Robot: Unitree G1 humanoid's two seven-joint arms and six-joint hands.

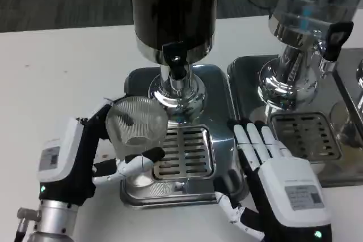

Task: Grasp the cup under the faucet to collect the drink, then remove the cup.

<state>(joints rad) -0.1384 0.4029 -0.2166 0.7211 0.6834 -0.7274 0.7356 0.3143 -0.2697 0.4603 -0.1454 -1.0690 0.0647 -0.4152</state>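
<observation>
A clear ribbed cup (136,134) is held in the air to the left of the drip grate (184,151), left of and lower than the black faucet (176,60) of the dark drink dispenser (173,9). My left hand (93,154) grips the cup, its fingers wrapped around the lower wall. The cup looks empty. My right hand (266,162) hovers above the right rim of the dispenser's steel base (221,100), fingers stretched out and apart, holding nothing.
A second dispenser (309,21) with a clear tank, its own faucet (332,41) and grate (306,134) stands at the right on another steel base. White table (57,72) spreads to the left and back.
</observation>
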